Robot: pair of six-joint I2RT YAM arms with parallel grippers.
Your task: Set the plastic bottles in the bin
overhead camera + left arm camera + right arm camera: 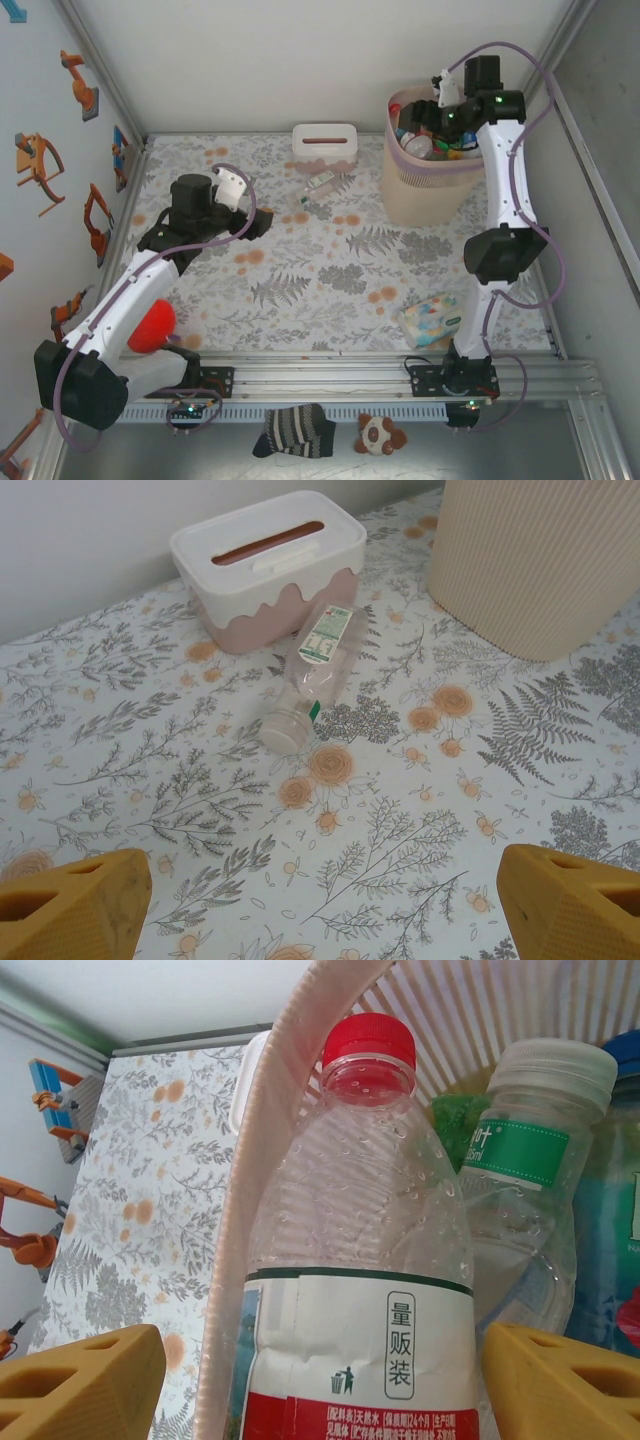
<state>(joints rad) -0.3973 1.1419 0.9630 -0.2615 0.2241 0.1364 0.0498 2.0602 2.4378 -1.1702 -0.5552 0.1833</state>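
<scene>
A clear plastic bottle [360, 1260] with a red cap and a white and red label stands between the fingers of my right gripper [325, 1380], just inside the pink rim of the bin [270, 1160]. The jaws stand wider than the bottle, with a gap on the left side. Beside it in the bin is a bottle [525, 1180] with a white cap and green label. From above, the bin [425, 200] holds several bottles [418, 145] under my right gripper [440, 105]. One clear bottle [315, 675] lies on the table ahead of my open, empty left gripper [320, 905].
A white and pink tissue box [265, 565] stands right behind the lying bottle. A soft pack of wipes [432, 320] lies near the right arm's base. A red object [152, 325] sits under the left arm. A sock [293, 430] and a plush toy [380, 435] lie beyond the near rail.
</scene>
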